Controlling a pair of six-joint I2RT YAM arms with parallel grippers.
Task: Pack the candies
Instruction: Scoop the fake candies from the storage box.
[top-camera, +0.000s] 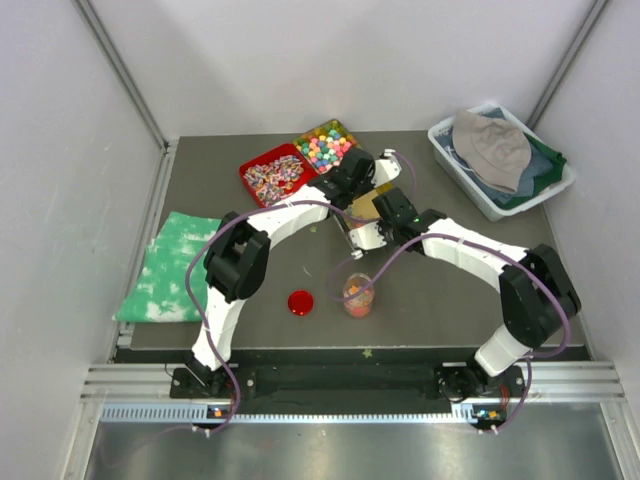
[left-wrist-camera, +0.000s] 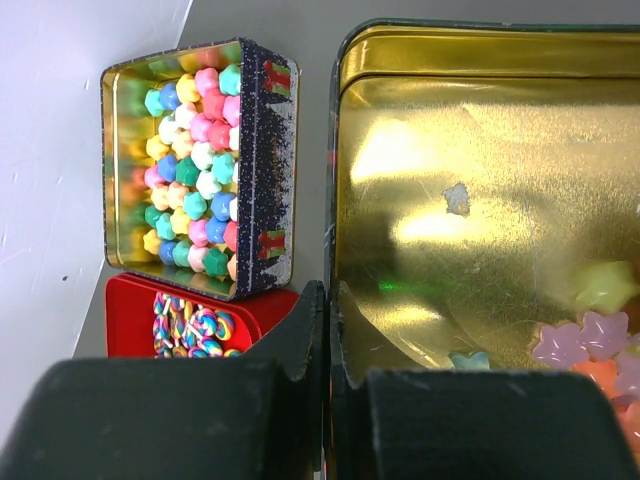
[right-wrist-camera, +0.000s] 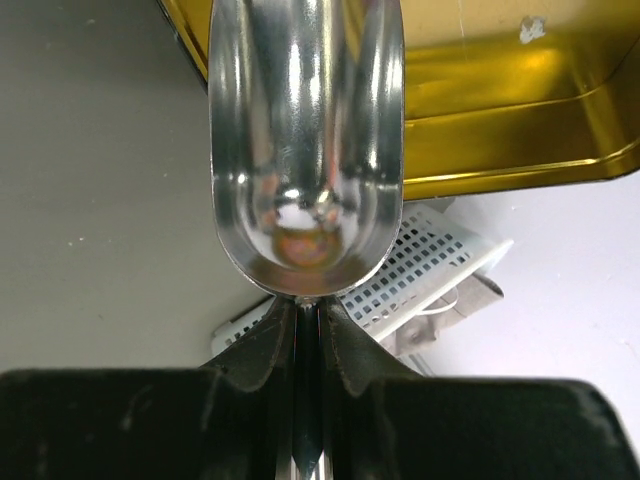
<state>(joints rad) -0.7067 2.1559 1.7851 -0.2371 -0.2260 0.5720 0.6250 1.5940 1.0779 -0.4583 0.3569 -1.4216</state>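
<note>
1. Candies. The candies (left-wrist-camera: 585, 340) are small, glossy, translucent pieces with a lumpy star outline. Yellow, violet-pink and orange ones lie clustered at one corner of the gold tin (left-wrist-camera: 480, 60). The rest of the tin floor is bare apart from two stray pale pieces. More of these candies, mostly orange and pink, fill the lower part of a clear jar (top-camera: 358, 298). The jar stands upright on the table (top-camera: 440, 300), between the two arms. A red lid (top-camera: 300, 302) lies flat just beside the jar.

2. Left gripper. The left gripper (left-wrist-camera: 325, 300) is clamped on the side wall of the gold tin, one finger inside and one outside.

3. Right gripper. The right gripper (right-wrist-camera: 308, 310) is closed tight on the thin handle of a metal scoop (right-wrist-camera: 305, 130). The scoop bowl points away from the fingers and reaches over the gold tin's edge, above its inside. An orange tint shows at the bottom of the bowl. Whether it is a piece or a reflection cannot be told.

4. Surroundings.
- A dark tin (left-wrist-camera: 268, 170) beside the gold tin holds pastel star-shaped candies.
- A red tray (left-wrist-camera: 135, 310) touching the dark tin holds striped wrapped sweets (left-wrist-camera: 190, 330).
- A green cloth (top-camera: 170, 265) lies at the left edge of the table.
- A bin (top-camera: 445, 140) at the far right corner holds a hat (top-camera: 490, 148).
</note>
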